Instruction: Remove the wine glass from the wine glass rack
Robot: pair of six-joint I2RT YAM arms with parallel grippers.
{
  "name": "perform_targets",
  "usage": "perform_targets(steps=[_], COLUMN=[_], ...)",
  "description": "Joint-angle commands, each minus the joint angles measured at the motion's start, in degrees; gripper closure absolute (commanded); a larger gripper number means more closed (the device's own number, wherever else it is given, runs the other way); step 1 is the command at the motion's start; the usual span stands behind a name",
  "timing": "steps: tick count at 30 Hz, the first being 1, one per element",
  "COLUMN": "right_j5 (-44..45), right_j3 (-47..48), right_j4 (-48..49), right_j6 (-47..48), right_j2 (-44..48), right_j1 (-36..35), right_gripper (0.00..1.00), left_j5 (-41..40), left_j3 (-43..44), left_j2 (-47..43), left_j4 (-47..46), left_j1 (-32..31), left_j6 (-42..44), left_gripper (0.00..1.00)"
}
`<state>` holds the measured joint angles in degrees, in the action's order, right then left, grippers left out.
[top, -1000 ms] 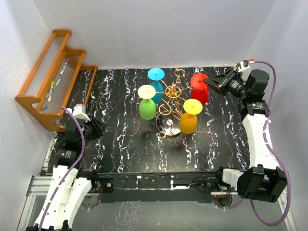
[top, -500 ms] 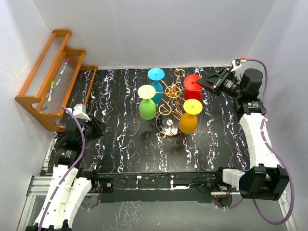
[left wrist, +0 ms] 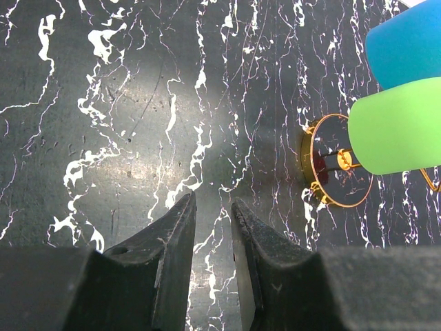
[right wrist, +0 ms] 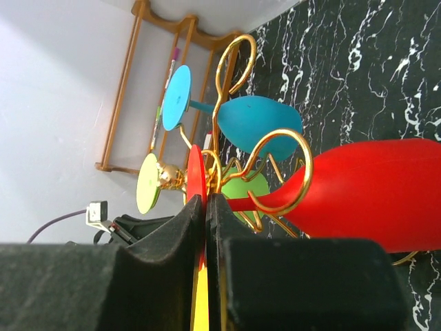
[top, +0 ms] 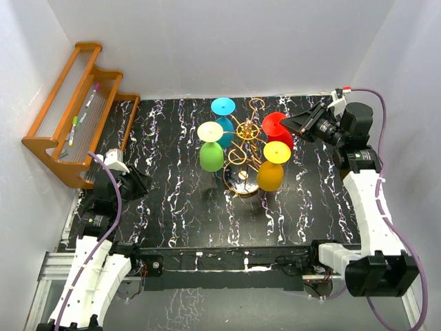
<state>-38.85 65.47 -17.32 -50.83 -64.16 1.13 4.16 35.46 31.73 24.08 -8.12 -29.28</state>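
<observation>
Grip looks secured, with the right hand (right wrist: 205, 201) clamping the red wine glass (right wrist: 372, 189) by its foot, yet the glass hangs in the wine glass rack (top: 247, 129) — sliding it out remains.

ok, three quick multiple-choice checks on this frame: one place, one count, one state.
1. In the top view, the green glass hangs on which side of the wine glass rack?
A left
B right
C neither, it's off the rack

2. How many glasses hang on the rack?
A two
B four
C six

3. The right hand is:
A open, holding nothing
B shut on the red glass by its foot
C shut on the green glass

1 A: its bowl hangs left of the post.
2 B: green glass, red glass, blue glass, orange glass.
3 B: in the wrist view, the fingers clamp the red disc.
</observation>
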Motion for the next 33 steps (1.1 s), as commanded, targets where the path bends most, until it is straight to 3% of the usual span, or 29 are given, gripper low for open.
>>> perform_targets(steps=[1,9,14,24,29,33], right_j5=[5.91,11.46,14.33,-4.22,-10.91,-8.52], right_j3=[1.22,3.08,8.14,22.32,31.1,39.11], right_j4=[-1.42,-7.32,-10.38,-1.17,1.03,-4.15], right_j6=[3.89,6.48,12.88,20.72,23.89,31.31], right_j2=[6.21,10.55,10.52,4.31,-1.02,-6.72], right_j1=[0.02,0.02,-0.01,-0.72,-8.23,-20.83], right_gripper=[0.92,0.92,0.92,0.92,0.92,0.92], left_j5=[0.84,0.8,1.06,0.45,4.13,7.67], left_j3=[1.02,1.04,1.26,6.01,14.31,20.38], left_j2=[0.0,-0.43,-0.69,-3.24,-3.19,-2.38], left_j4=[-0.43,-0.34,-0.11,3.2,6.14,8.28], left_j1=[-0.35,-0.38,-0.41,-0.41,-0.41,-0.41], left_j6=[-0.34,-0.43,-0.51,-2.27,-9.17,-13.28], left_gripper=[0.73,0.73,0.73,0.69,0.66,0.63])
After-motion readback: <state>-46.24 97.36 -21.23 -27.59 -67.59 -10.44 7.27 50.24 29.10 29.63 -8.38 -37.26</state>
